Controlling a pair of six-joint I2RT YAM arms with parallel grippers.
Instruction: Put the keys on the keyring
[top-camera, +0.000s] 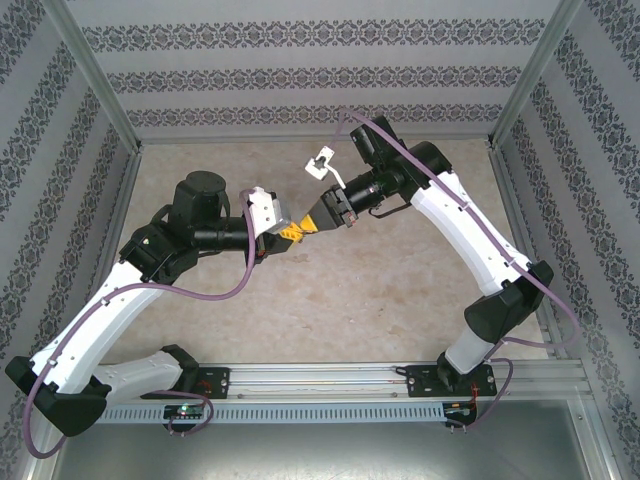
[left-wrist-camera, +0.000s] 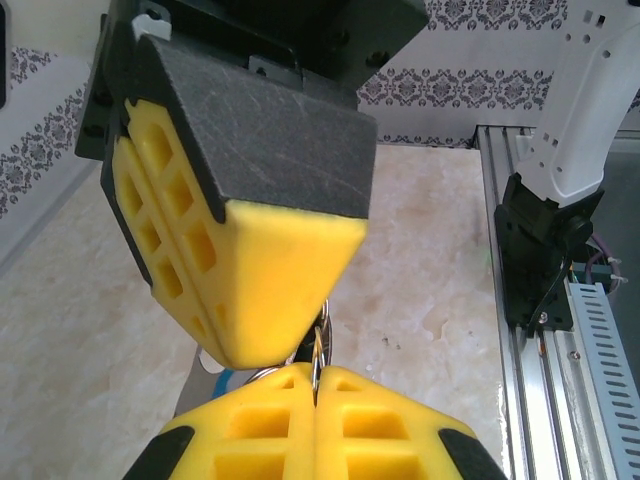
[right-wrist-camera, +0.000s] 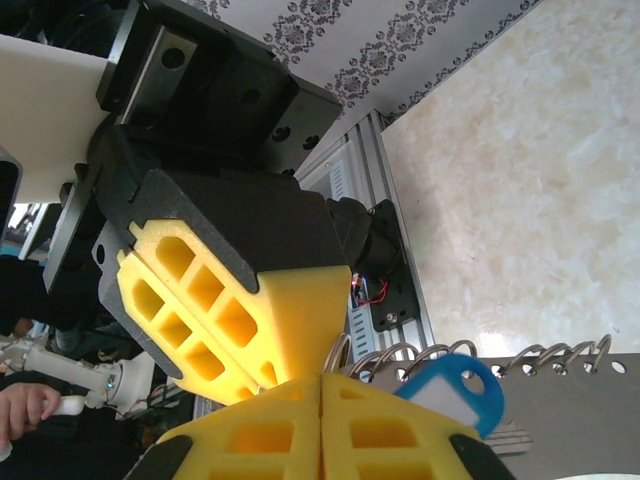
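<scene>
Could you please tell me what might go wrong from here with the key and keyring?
1. The left pincer and right pincer are shut tip to tip at a thin wire ring; pulling apart could bend it or tear the keyring loose.
2. The blue key sits at the pads' edge, and I cannot tell whether it is threaded; it may drop.

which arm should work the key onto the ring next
right, likely: the right gripper is shut with the blue key at its fingertips, while the left gripper is shut on a wire ring of the keyring, steadying it
</scene>
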